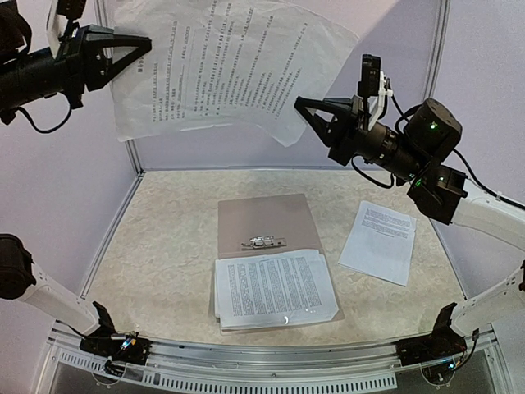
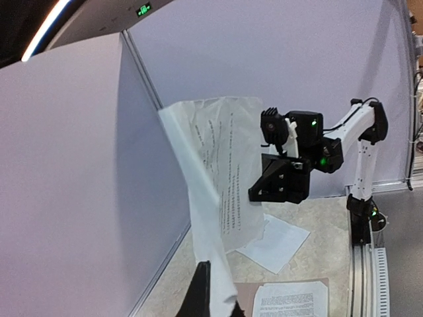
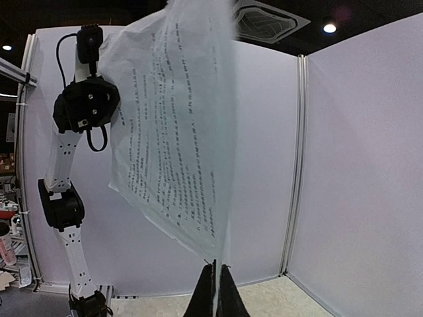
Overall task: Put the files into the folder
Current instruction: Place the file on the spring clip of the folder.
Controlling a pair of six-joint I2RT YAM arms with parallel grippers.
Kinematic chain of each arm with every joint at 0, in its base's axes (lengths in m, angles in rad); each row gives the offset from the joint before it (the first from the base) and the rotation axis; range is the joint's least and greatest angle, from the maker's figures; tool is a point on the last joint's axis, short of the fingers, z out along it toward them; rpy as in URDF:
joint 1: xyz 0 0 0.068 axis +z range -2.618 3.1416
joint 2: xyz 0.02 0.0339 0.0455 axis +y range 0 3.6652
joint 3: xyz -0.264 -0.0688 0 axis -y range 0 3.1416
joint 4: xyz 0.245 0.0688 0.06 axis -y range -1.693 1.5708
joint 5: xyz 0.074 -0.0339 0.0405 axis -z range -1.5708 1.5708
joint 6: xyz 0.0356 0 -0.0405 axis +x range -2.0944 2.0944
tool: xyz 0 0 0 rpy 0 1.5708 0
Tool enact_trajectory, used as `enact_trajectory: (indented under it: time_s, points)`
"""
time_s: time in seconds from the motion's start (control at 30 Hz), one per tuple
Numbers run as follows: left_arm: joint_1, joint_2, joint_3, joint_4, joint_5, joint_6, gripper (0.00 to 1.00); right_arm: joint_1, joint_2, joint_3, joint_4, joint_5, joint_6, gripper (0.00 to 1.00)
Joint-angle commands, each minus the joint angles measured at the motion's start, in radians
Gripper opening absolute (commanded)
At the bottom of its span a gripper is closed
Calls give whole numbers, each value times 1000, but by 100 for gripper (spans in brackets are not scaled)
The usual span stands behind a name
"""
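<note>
Sheet (image 1: 230, 66) hangs high above folder (image 1: 262, 217) — thin, light, floppy, sagging. Left gripper (image 1: 146, 43) and right gripper (image 1: 299, 102) both clamp opposite edges — edge holds suit it.

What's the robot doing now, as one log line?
left gripper: shut on held sheet | right gripper: shut on held sheet, midair | folder: on table, stack on it | loose sheet: beside folder

One dull tan-brown flat rectangular folder (image 1: 262, 215), just the one. White printed paper, three lots: a stack (image 1: 275, 289) on the folder's near half, a loose lot (image 1: 378, 241) right of the folder, a raised sheet (image 1: 230, 66) above the folder. Two black two-finger grippers up there too: left gripper (image 1: 146, 43), right gripper (image 1: 299, 103).
</note>
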Motion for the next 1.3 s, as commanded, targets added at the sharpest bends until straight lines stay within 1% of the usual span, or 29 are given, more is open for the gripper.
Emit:
enact_trajectory:
  time_s: [0.0,0.07,0.13,0.2,0.23,0.33,0.4,0.57,0.7,0.77,0.87,1.03,1.17,1.27]
  points:
    - [44,27,-76,55,-101,-62,0,-4,-28,8,-101,47,21,0]
    - [84,29,-145,111,-114,-86,0,-16,-24,36,-194,83,19,0]
    - [141,40,-205,160,-71,-116,0,-37,-5,82,-306,95,34,0]
    - [205,54,-269,212,-9,-149,0,-56,36,132,-449,106,45,0]
    - [250,57,-332,247,25,-164,0,-65,52,154,-512,121,44,0]
    - [338,75,-481,348,158,-208,0,-120,120,195,-634,105,57,0]
    - [376,89,-574,408,233,-224,0,-182,157,195,-669,75,91,0]
    - [431,122,-805,594,279,-283,0,-271,296,191,-725,15,108,0]
    - [454,190,-950,747,341,-309,0,-321,438,209,-734,-50,67,0]
    - [459,248,-980,779,346,-299,0,-350,499,214,-713,-72,65,0]
    - [466,363,-971,795,345,-297,0,-392,608,257,-686,-129,86,0]
    - [502,561,-874,806,328,-302,0,-443,795,370,-645,-201,141,0]
    - [528,695,-802,809,317,-300,0,-464,924,480,-661,-204,163,0]
    - [532,764,-788,808,310,-279,0,-479,1004,527,-670,-211,175,0]
